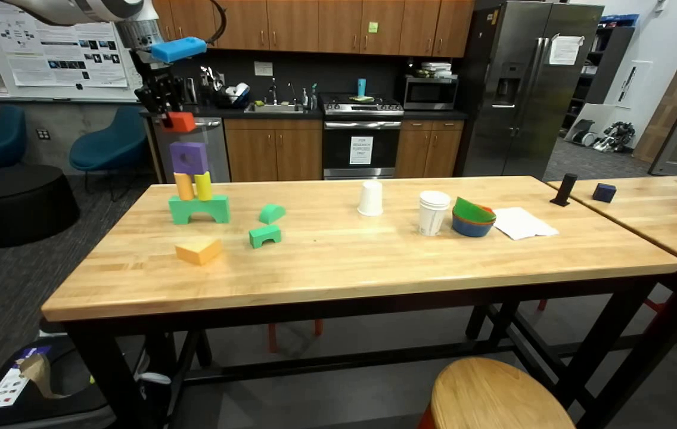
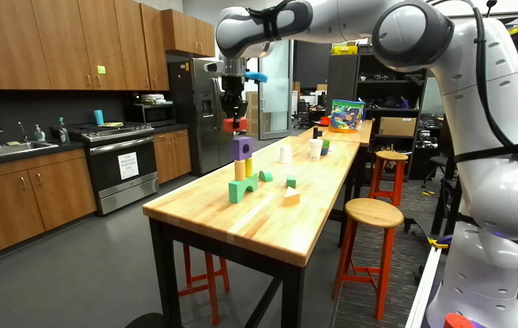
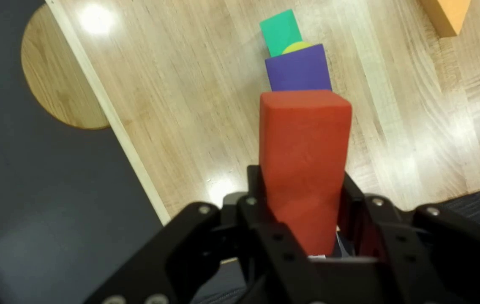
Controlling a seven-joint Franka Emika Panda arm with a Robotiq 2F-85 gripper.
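Note:
My gripper [image 3: 301, 181] is shut on a red block [image 3: 305, 139] and holds it in the air; the gripper [image 1: 165, 113] and red block [image 1: 181, 122] also show in both exterior views. Below the red block, with a gap, a purple block [image 1: 189, 158] with a hole tops a tower. It rests on an orange cylinder [image 1: 183, 186] and a yellow cylinder [image 1: 203, 186], which stand on a green arch [image 1: 199, 210]. In the wrist view the red block partly hides the purple block [image 3: 299, 69]; the orange cylinder is hidden there.
On the wooden table [image 1: 344, 262] lie a green half-round [image 1: 272, 213], a small green arch [image 1: 265, 236] and an orange triangular block [image 1: 198, 251]. Farther along are an upturned white cup [image 1: 370, 198], stacked cups [image 1: 432, 214], bowls [image 1: 473, 225] and paper [image 1: 523, 223].

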